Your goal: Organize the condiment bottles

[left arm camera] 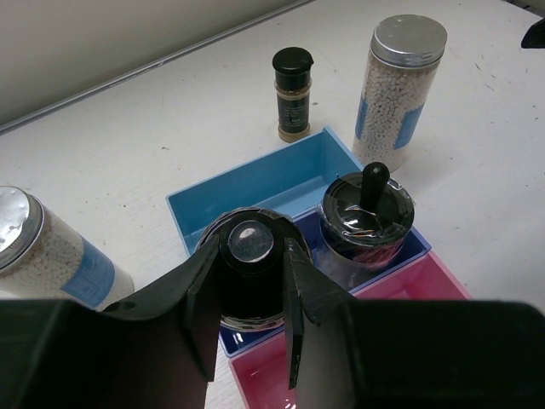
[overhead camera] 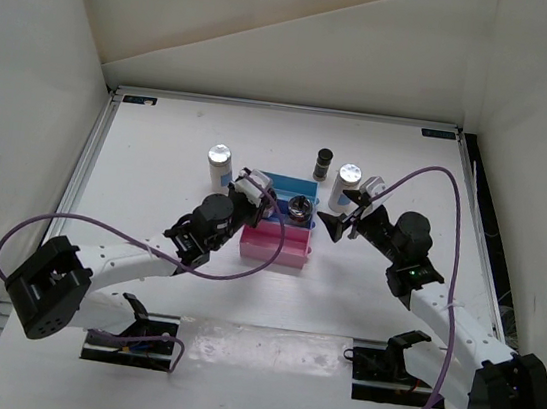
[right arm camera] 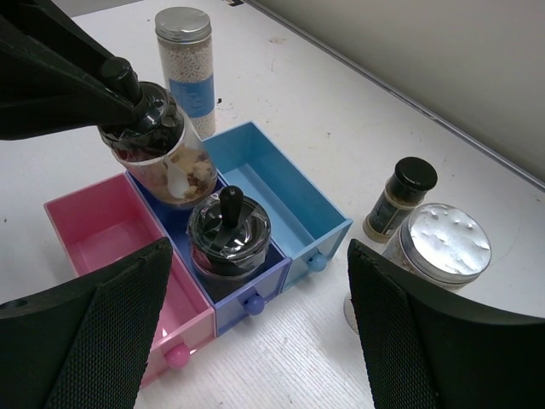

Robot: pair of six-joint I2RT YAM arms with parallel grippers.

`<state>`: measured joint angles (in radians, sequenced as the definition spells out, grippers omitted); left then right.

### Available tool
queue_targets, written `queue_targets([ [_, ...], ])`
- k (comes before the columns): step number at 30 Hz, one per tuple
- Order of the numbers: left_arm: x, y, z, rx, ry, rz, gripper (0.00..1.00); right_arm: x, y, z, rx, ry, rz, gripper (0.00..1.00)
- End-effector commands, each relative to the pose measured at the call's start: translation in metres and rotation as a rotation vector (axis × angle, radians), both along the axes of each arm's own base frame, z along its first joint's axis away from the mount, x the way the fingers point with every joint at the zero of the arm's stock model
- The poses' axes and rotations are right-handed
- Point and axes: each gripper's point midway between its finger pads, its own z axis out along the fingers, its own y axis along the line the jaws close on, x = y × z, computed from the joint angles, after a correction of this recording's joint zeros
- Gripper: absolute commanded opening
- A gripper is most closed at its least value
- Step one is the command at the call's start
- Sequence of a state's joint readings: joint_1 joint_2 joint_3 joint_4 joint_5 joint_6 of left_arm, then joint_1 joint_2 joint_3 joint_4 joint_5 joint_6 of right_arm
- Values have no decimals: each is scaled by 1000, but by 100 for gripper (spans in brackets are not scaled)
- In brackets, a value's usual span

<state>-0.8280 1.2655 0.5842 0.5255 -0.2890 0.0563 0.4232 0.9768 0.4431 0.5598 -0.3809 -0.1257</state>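
Mid-placement here, I reckon. The left gripper (left arm camera: 249,277) is clamped on the held clear jar (right arm camera: 162,153), tilted over the free end of the dark-blue middle tier of the rack (overhead camera: 273,247). It's just beside the seated clear jar (right arm camera: 228,232) already in that tier. The right gripper (overhead camera: 341,213) is spread wide with nothing in it, near the rack.

Next move imo: straighten the jar, lower it in, let go.

Count: 2 clear jars, 2 tall ones (left white bottle (overhead camera: 220,162), right white bottle (overhead camera: 348,181)), 1 slim dark bottle (overhead camera: 323,163), 1 rack with 3 tiers. Those 3 bottles stand on the surface around it.
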Motion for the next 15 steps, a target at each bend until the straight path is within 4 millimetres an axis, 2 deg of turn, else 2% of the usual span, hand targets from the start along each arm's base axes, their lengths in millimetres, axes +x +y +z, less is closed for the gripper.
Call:
queue_targets([
  [1,-3,7,-7,22,31,25,1,1,4,13,29,-43,9,85],
  [15,-7,-2,20,15,27,-9,1,2,3,10,33,-32,9,85],
])
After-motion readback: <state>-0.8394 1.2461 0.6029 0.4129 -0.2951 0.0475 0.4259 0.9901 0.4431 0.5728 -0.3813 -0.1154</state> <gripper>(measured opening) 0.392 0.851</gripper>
